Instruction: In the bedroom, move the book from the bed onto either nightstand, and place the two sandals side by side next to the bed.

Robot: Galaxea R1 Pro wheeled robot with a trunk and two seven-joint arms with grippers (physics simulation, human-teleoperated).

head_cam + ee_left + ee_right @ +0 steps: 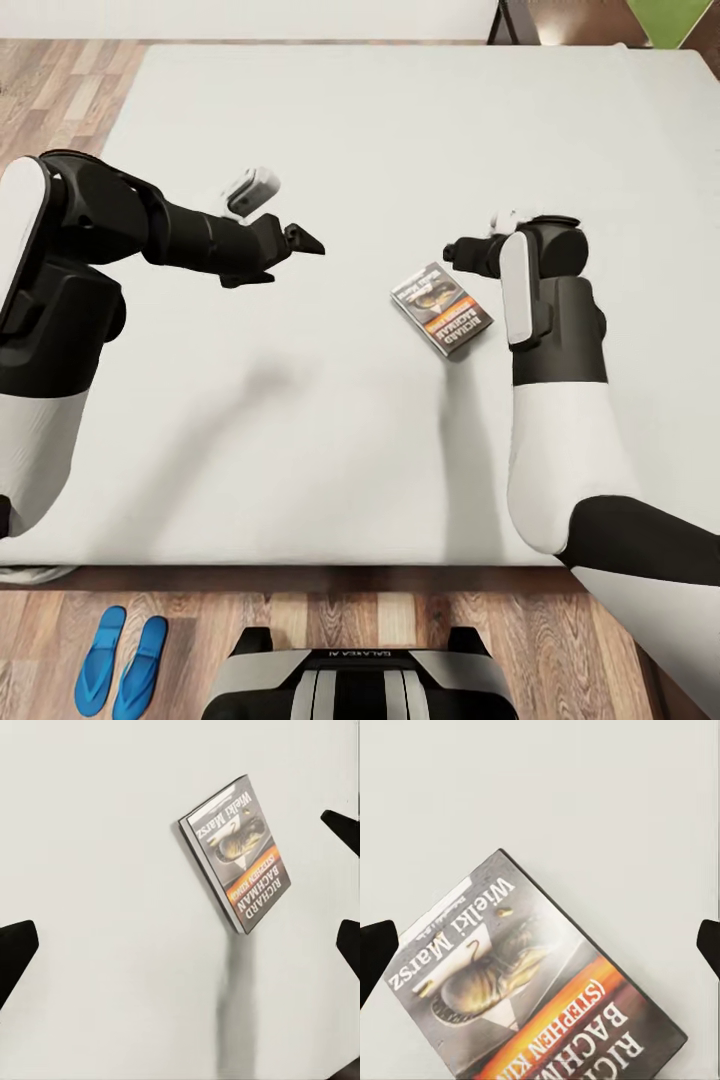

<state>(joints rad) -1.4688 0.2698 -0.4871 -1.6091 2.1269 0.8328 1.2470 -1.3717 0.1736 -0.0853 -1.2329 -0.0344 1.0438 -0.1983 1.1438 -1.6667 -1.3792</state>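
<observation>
I see the book [442,308] flat on the bed [300,420], just beside my right gripper [452,252]. Both blue sandals [122,664] lie side by side on the floor, well apart from it.

From my seat I see the large bed with its plain light grey mattress [300,420] spread across most of the head view, its near edge running just above the brown wood-plank floor [560,640]. A small thin paperback book with a dark pictured cover and orange-white lettering [442,308] lies flat on the mattress, right of centre and turned at an angle. On the floor, close beside the bed's near edge, two flat bright blue sandals [122,664] lie side by side.
</observation>
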